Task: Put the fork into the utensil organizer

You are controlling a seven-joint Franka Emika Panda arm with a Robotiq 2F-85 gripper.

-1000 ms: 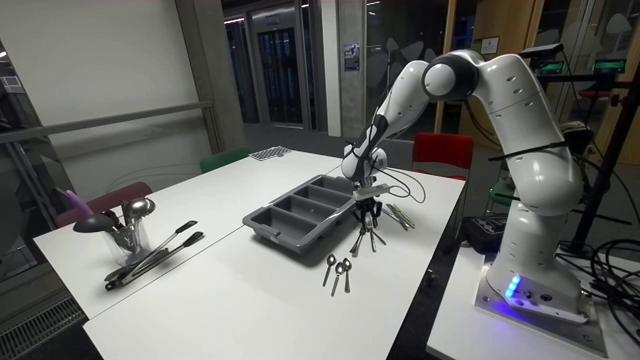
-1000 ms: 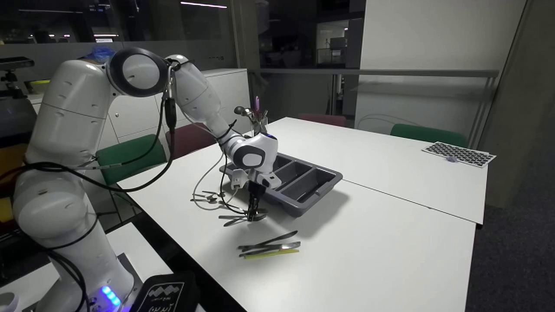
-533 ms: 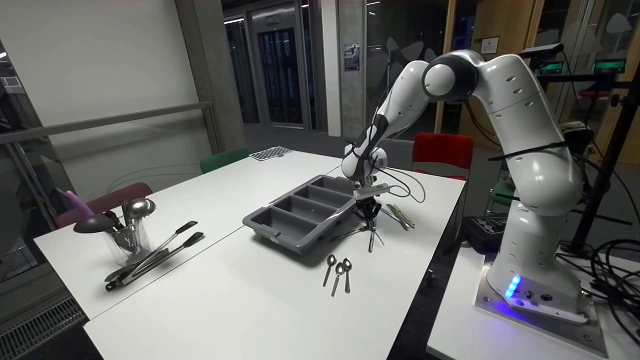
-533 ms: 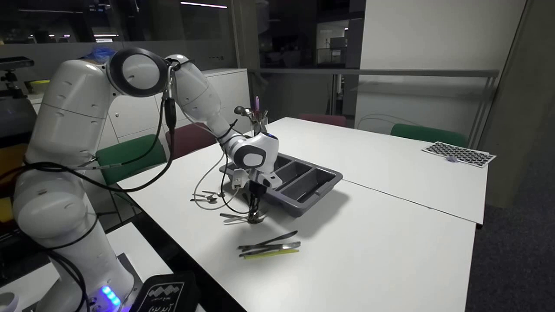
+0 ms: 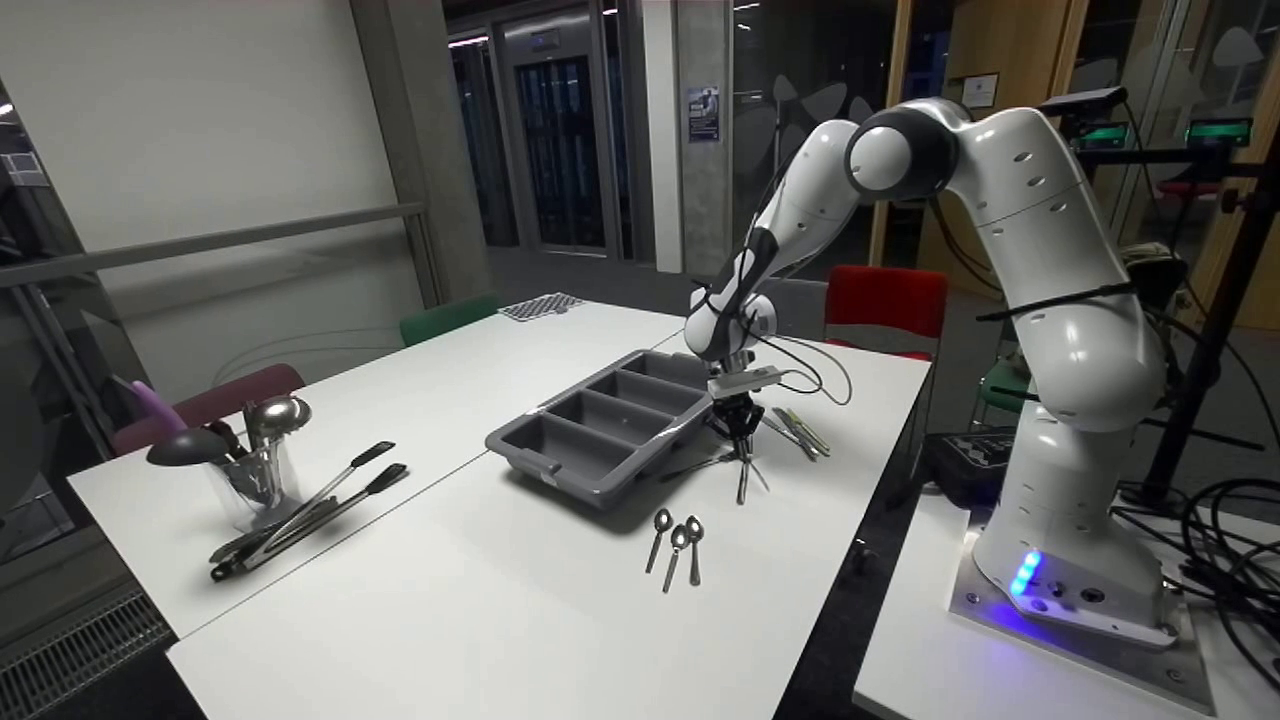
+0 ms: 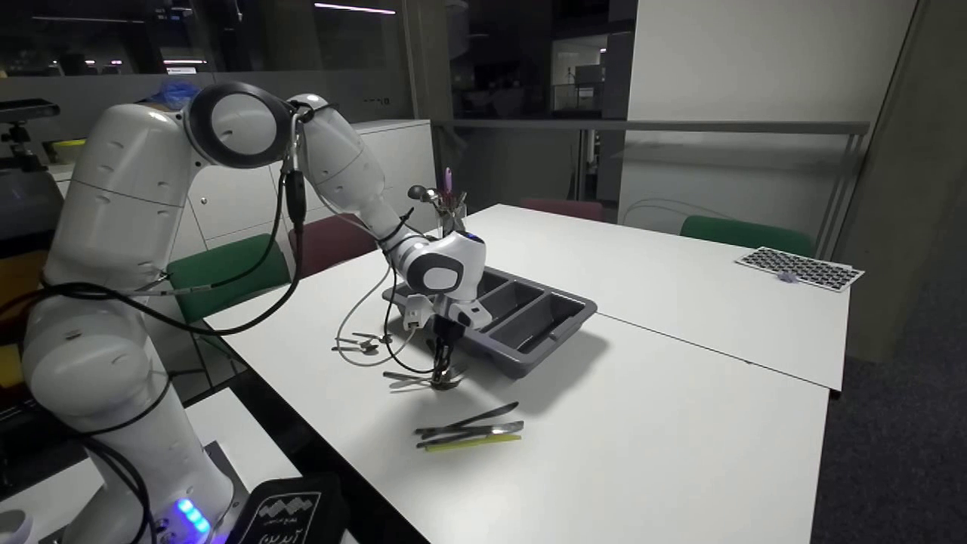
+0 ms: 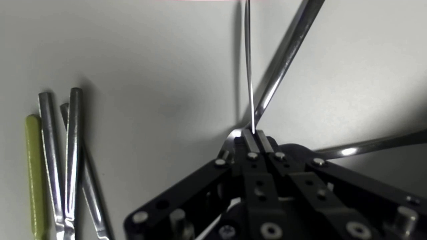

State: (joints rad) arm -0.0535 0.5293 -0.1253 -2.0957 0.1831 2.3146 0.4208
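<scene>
The utensil organizer (image 5: pixel 657 447) is a dark grey tray with long compartments on the white table; it also shows in an exterior view (image 6: pixel 515 361). My gripper (image 5: pixel 743 450) is low over a small pile of silver utensils beside the organizer's near side. In the wrist view the gripper (image 7: pixel 255 133) is shut on a thin fork (image 7: pixel 249 66), seen edge-on between the fingertips. The fork's head is hidden under the gripper. Another utensil handle (image 7: pixel 293 46) passes just beside it, and a further one (image 7: pixel 367 146) points off to the right. Their heads are mostly hidden by the fingers.
Knives and a yellow-green handled one (image 6: pixel 472 444) lie near the gripper. Several spoons (image 5: pixel 679 540) lie on the opposite side. Tongs (image 5: pixel 300 525) and a clear cup of tools (image 5: pixel 255 485) stand farther off. A cable (image 6: pixel 363 361) hangs by the wrist.
One second ago the fingers were apart around the utensils; they have since shut. The pile shifted and one utensil swung toward the organizer. In the last half second almost nothing moved.
</scene>
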